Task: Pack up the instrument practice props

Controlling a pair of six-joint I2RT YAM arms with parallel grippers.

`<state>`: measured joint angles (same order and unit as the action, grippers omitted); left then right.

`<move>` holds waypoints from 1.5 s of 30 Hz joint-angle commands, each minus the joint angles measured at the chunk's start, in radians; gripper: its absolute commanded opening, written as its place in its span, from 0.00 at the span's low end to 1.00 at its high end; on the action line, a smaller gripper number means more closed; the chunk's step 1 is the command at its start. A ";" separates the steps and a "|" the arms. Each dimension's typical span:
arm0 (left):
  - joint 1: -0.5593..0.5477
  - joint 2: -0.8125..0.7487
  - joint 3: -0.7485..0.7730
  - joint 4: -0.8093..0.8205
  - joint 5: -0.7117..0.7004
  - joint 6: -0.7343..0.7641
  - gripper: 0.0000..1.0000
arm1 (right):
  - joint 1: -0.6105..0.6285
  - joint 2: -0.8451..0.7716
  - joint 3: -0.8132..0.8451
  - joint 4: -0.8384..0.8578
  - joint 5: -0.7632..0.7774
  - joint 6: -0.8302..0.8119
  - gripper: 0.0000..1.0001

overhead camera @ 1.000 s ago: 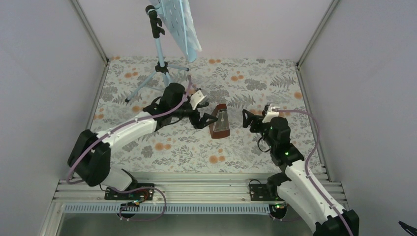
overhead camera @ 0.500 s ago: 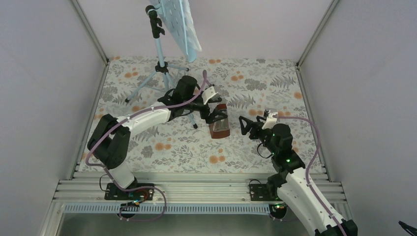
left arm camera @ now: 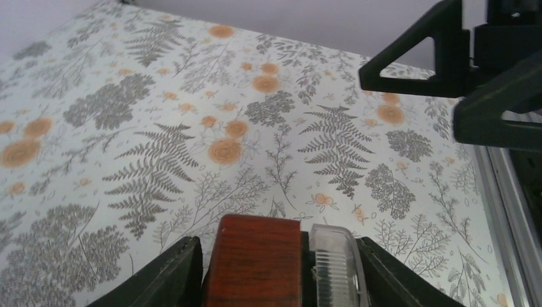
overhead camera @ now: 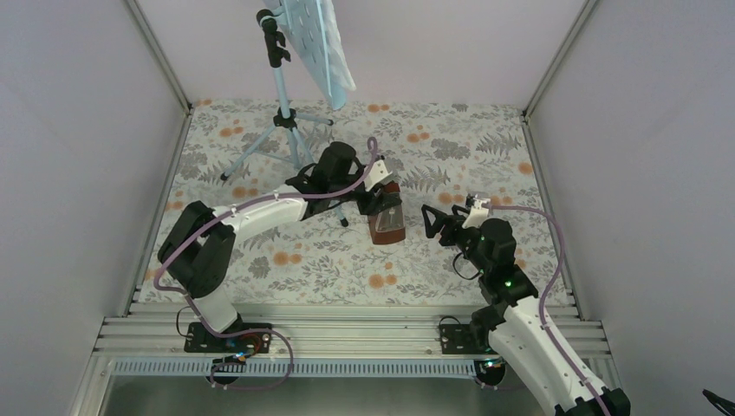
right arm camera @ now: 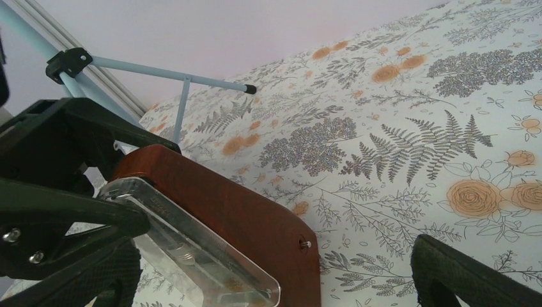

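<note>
The metronome (overhead camera: 387, 221) is reddish-brown with a fine wood grain, and its front carries a clear, colourless ribbed cover (left arm camera: 332, 262). It stands on a white tablecloth (overhead camera: 485, 139) printed with grey ferns and leafy sprigs and scattered orange flowers. The music stand (overhead camera: 282, 95) is light blue with black joints and foot tips, and its plate (overhead camera: 316, 43) is the same light blue, dotted with rows of small holes. The left arm (overhead camera: 251, 215) and right arm (overhead camera: 529, 321) are white with black joints, and lilac cables (overhead camera: 555, 251) run along them. The left gripper (overhead camera: 381, 205) and right gripper (overhead camera: 431, 221) are matt black. Small green lights (overhead camera: 505, 282) glow on the right arm. The walls (overhead camera: 78, 130) are a pale lilac-grey.
</note>
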<state>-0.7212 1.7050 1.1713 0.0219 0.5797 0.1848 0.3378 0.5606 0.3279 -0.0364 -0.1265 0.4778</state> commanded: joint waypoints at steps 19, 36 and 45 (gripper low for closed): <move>-0.203 -0.046 -0.047 0.057 -0.881 -0.491 0.39 | -0.011 0.059 -0.051 0.040 -0.027 0.023 1.00; -0.187 -0.248 -0.108 -0.010 -0.750 -0.533 1.00 | 0.310 0.500 -0.095 0.355 0.154 0.067 0.98; -0.088 -0.338 -0.171 -0.017 -0.630 -0.558 1.00 | 0.332 0.805 0.006 0.416 0.358 0.081 1.00</move>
<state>-0.8478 1.3834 1.0309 0.0208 -0.1314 -0.3500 0.6678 1.3056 0.2867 0.3210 0.0608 0.5259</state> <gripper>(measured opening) 0.999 0.981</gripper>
